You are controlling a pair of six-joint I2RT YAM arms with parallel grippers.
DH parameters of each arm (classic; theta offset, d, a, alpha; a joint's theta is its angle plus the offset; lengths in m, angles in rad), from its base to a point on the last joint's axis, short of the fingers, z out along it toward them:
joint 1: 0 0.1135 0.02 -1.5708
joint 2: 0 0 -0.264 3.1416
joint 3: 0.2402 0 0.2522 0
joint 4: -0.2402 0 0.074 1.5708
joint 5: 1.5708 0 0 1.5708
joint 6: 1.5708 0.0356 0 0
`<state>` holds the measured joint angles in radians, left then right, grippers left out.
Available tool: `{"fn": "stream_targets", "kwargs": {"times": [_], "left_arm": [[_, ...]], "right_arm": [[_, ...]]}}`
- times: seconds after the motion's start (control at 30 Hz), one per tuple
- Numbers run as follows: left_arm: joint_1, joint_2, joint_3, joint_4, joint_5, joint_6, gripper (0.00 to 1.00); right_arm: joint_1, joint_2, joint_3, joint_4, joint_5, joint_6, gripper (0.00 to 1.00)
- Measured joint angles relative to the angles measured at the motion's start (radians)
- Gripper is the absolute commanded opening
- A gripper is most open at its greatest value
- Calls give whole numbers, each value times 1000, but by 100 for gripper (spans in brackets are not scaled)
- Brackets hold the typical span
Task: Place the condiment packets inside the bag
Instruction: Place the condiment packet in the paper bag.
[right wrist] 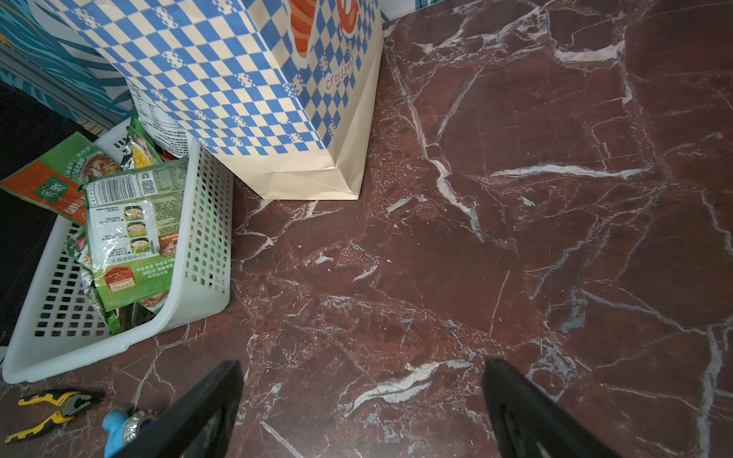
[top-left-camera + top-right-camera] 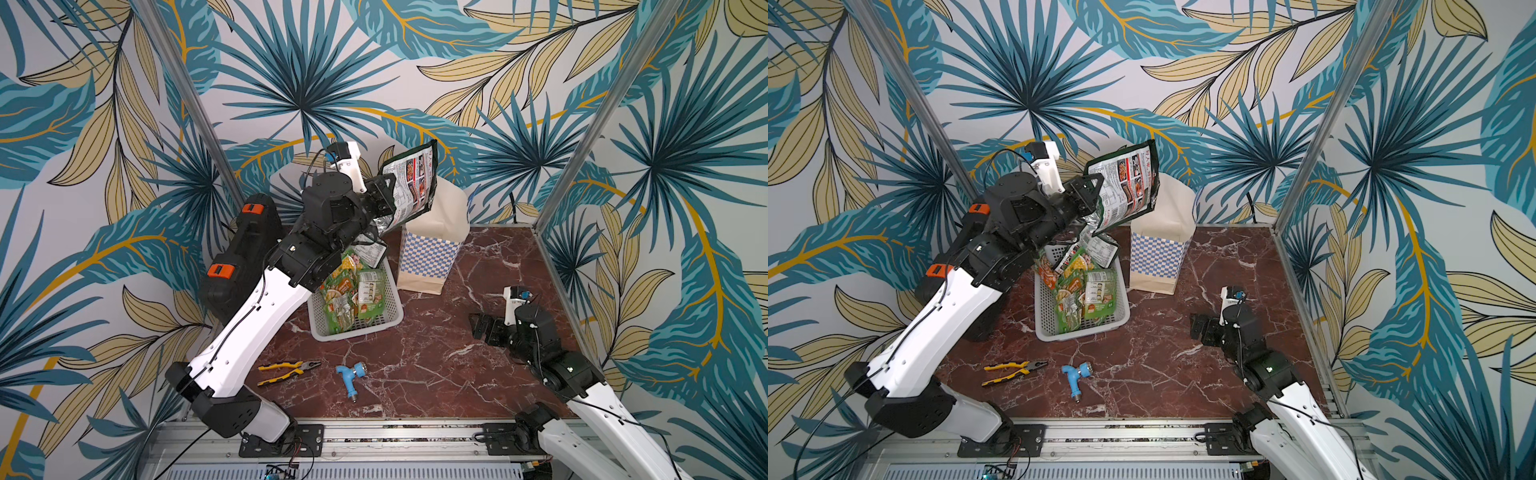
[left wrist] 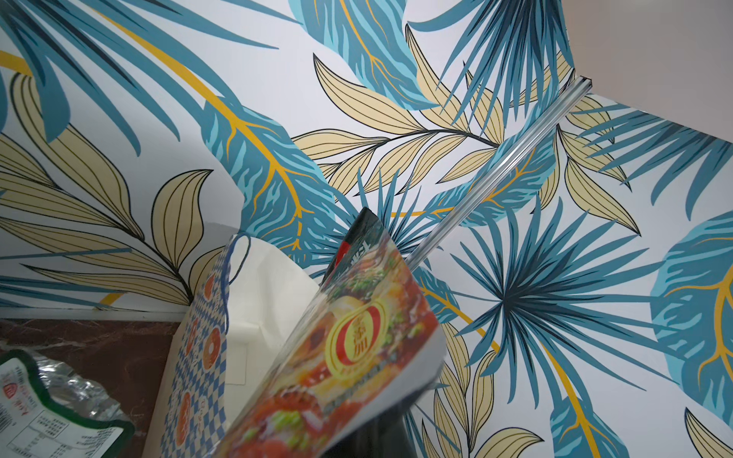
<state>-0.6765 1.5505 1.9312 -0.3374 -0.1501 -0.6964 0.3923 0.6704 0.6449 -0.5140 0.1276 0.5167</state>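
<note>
The left hand point(image 2: 381, 194) pinches one packet point(image 2: 411, 183) by its edge, high up, just left of the top of the bag point(image 2: 428, 257). To do it well, move right until the packet hangs over the open mouth, tip it down, then let go. The right hand point(image 2: 482, 328) is spread wide, low over the counter point(image 2: 436, 365), empty. Other packets point(image 2: 351, 297) wait in the basket point(image 2: 361, 330).

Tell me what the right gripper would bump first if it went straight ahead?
Likely the bottom corner of the blue checkered paper bag; the open right gripper aims at it across the red marble tabletop. Depth is unclear; it might scrape the table first.
</note>
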Motion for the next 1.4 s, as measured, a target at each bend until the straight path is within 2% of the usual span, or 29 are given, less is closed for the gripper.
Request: {"fn": "stream_targets", "kwargs": {"times": [0.23,0.43,0.7,0.97,1.0,1.07,1.17,1.23,1.4], "left_arm": [[-78,136,98,41,-198,-6,0],[-89,332,301,23,-309,-19,0],[-89,536,472,-48,-344,-31,0],[-89,642,489,-61,-348,-23,0],[-89,649,489,-64,-349,-20,3],[-88,655,489,-64,-348,-6,34],[-88,655,511,-51,-323,2,56],[-87,655,548,-51,-285,10,65],[-93,604,592,-72,-185,35,77]], "right_arm": [[0,-41,-1,-27,4,1,99],[0,-75,-2,-60,11,1,99],[0,-87,-15,-64,10,1,99],[0,-72,-46,-58,-13,4,100],[0,-69,-47,-57,-16,4,100],[0,-66,-47,-51,-21,4,99],[0,-62,-47,-39,-28,4,100],[0,-59,-47,-35,-31,3,100],[0,-41,-47,-33,-42,3,100]]}}
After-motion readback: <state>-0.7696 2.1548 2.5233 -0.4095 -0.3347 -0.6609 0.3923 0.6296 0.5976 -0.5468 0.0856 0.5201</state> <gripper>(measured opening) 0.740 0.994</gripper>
